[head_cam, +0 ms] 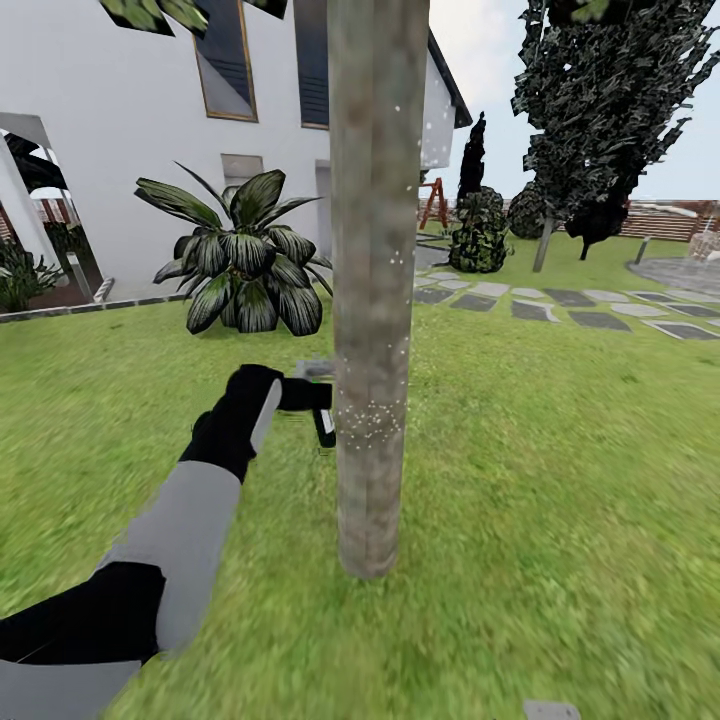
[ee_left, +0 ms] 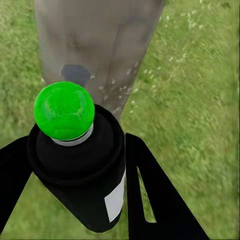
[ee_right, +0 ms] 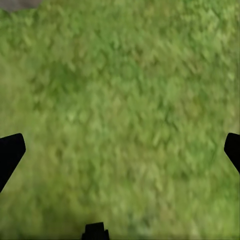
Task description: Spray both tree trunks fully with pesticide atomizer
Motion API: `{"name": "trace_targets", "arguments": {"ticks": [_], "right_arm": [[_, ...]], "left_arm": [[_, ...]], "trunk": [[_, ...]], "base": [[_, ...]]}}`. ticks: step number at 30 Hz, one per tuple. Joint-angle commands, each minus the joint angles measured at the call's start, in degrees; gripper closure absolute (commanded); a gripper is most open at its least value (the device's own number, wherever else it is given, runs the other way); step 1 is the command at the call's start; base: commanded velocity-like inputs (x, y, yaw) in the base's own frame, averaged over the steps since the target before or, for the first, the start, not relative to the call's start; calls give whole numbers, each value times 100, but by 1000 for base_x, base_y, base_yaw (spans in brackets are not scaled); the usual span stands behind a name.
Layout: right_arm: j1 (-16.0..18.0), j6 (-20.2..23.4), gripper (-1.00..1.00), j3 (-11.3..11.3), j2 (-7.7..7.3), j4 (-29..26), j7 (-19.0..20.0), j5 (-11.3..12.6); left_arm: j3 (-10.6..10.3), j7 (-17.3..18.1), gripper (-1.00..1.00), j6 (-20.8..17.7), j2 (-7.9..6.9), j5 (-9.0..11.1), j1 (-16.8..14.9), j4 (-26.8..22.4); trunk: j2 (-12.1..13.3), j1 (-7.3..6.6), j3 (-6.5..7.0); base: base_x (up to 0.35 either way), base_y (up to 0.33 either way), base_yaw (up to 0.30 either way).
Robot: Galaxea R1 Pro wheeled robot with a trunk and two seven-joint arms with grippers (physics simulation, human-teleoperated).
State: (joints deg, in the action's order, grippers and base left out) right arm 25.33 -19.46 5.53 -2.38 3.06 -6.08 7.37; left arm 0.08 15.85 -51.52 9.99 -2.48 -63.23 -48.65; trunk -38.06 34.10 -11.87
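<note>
Left hand (ee_left: 75,200) grips atomizer (ee_left: 80,165), aimed at trunk (head_cam: 375,300).

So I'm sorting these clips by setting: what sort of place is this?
A house garden, it seems: mown lawn, a white house behind a striped-leaf plant, and stone paving leading toward a wooden fence.

This is a home garden. A green lawn (head_cam: 560,480) spreads all around the left gripper (head_cam: 322,410), and a pale tree trunk (head_cam: 375,280) rises just beside it. Beyond the gripper stands a white house (head_cam: 130,130) with a striped-leaf plant (head_cam: 245,260) at its wall. Farther off lie grey paving stones (head_cam: 570,305), dark conifers (head_cam: 600,110) and a brown slat fence (head_cam: 665,220).
</note>
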Motion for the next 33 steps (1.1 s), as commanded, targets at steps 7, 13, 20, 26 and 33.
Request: {"name": "trace_targets", "arguments": {"ticks": [7, 13, 20, 26, 33], "right_arm": [[-4, -40, -100, 51, 1, 20, 1, 56], [-16, -40, -100, 51, 1, 20, 1, 56], [-19, -40, -100, 51, 3, 21, 1, 54], [-19, -40, -100, 48, 1, 20, 1, 54], [-19, -40, -100, 50, 1, 20, 1, 55]], "left_arm": [[1, 32, 100, -490, 0, 308, -978, 16], [1, 40, 100, -550, 0, 329, -1807, 222], [1, 41, 100, -559, 0, 332, -3099, 1394], [2, 41, 100, -561, 0, 404, -3889, 1892], [12, 41, 100, -564, 0, 452, -4489, 2030]], "trunk": [[-8, 2, -10], [-8, 2, -10], [-8, 2, -10], [-8, 2, -10], [-8, 2, -10]], "base": [[0, 0, 0], [0, 0, 0], [0, 0, 0], [0, 0, 0], [0, 0, 0]]}}
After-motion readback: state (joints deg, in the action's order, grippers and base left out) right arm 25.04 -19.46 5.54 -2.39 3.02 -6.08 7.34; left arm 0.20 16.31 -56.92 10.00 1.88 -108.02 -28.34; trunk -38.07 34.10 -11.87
